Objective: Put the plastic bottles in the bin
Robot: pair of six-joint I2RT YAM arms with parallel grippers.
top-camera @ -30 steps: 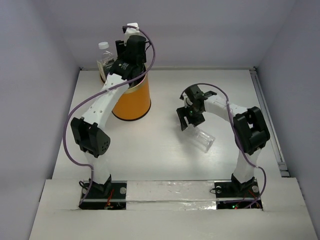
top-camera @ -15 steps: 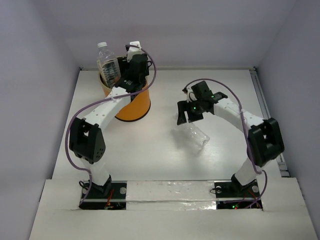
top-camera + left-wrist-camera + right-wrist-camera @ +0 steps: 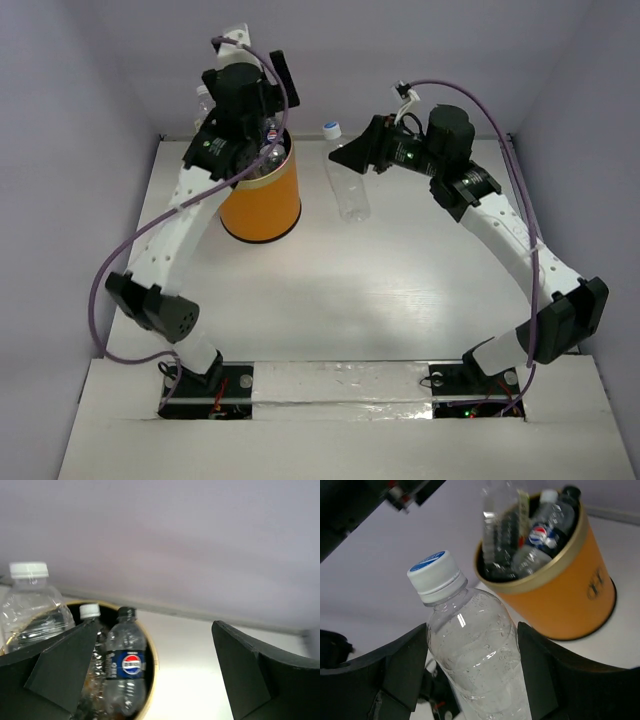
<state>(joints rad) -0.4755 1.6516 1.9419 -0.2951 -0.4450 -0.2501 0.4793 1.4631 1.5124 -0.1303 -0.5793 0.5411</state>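
Observation:
The orange bin with a gold rim stands at the back left. Several plastic bottles stand in it: a blue-label bottle, a white-capped one, and a taller clear bottle that sticks out above the rim. My left gripper hovers over the bin, open and empty. My right gripper is shut on a clear bottle with a white and blue cap, held off the table just right of the bin.
The white table is boxed in by pale walls at the back and both sides. A metal rail runs along its right edge. The left arm's purple cable loops out to the left.
My left gripper opened, let its bottle drop into the bin and rose. My right gripper closed on the clear bottle lying on the table and carried it up and back toward the bin.

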